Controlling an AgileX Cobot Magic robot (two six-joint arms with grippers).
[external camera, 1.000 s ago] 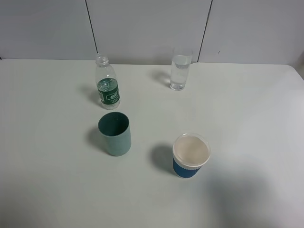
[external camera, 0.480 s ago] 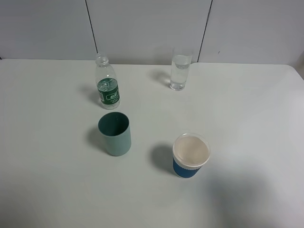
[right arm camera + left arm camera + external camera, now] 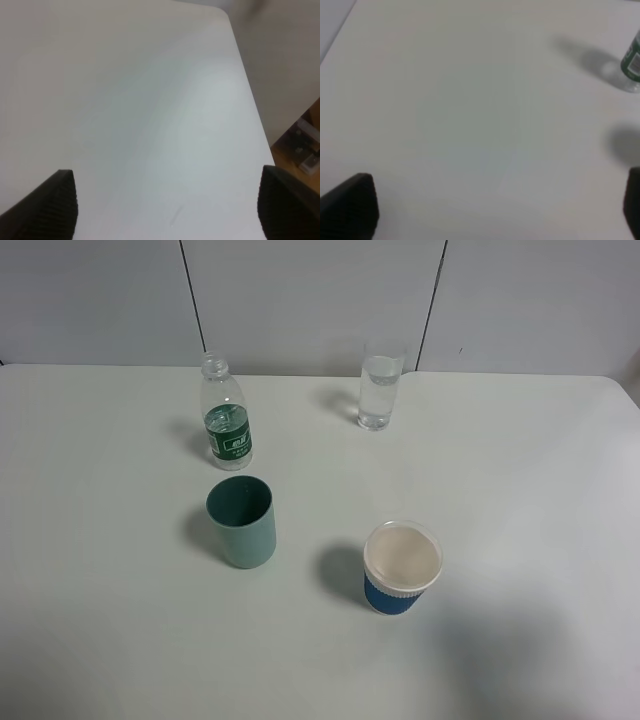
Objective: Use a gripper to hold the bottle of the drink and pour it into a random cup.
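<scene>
The bottle of the drink (image 3: 226,420), clear with a dark green label and no cap, stands upright at the back left of the white table (image 3: 520,490). Its lower part shows at the edge of the left wrist view (image 3: 632,62). The cup (image 3: 380,385), a tall clear glass holding some clear liquid, stands at the back centre. Neither gripper shows in the exterior high view. The left gripper (image 3: 492,210) is open and empty over bare table, well away from the bottle. The right gripper (image 3: 167,210) is open and empty over bare table near the table's edge.
A teal-green plastic cup (image 3: 242,522) stands in front of the bottle. A blue-sleeved white paper cup (image 3: 401,567) stands at the front centre. The table's edge and the floor beyond (image 3: 300,145) show in the right wrist view.
</scene>
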